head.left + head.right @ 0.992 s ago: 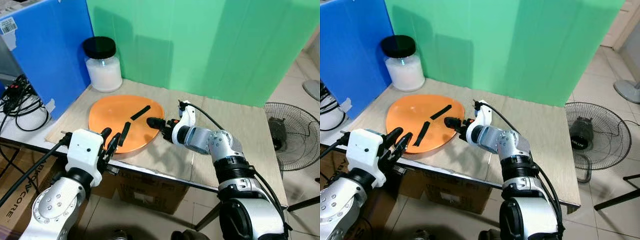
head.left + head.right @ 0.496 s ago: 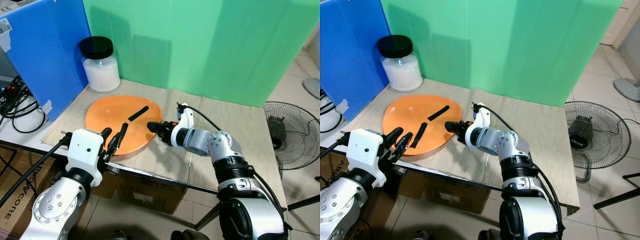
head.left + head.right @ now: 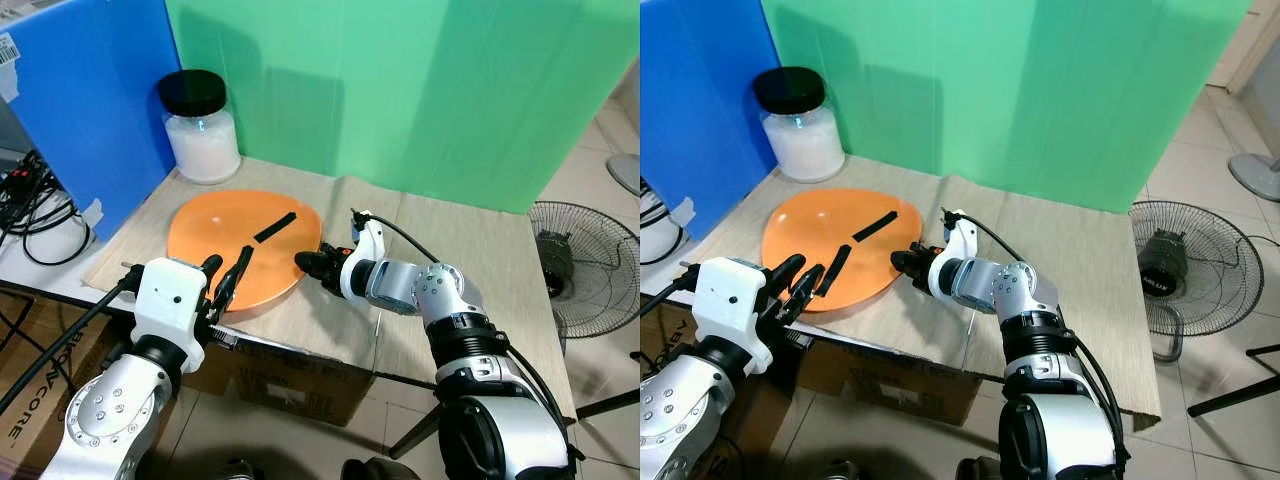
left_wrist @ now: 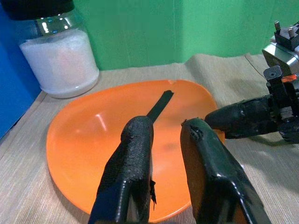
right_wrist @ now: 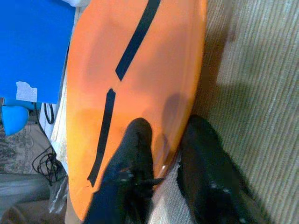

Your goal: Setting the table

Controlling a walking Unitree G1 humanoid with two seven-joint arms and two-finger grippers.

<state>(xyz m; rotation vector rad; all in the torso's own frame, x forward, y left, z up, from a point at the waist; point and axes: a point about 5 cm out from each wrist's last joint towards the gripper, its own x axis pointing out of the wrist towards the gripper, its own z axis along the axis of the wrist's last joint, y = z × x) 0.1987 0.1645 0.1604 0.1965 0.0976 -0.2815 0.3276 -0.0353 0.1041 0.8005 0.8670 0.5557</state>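
Sliding leftward across the table (image 3: 470, 235) over the past second, the orange plate (image 3: 215, 240) has the right gripper (image 3: 308, 262) beside it, jaws open around its right rim, while the left gripper (image 3: 227, 280) waits released at its near edge.

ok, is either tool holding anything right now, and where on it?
The right tool holds nothing, its fingers open around the right rim of the flat orange plate, one finger on top, one at the edge. The left tool holds nothing.

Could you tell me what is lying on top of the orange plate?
Two black strips lie on the orange plate. The right tool straddles its rim; whatever lies under the plate is covered.
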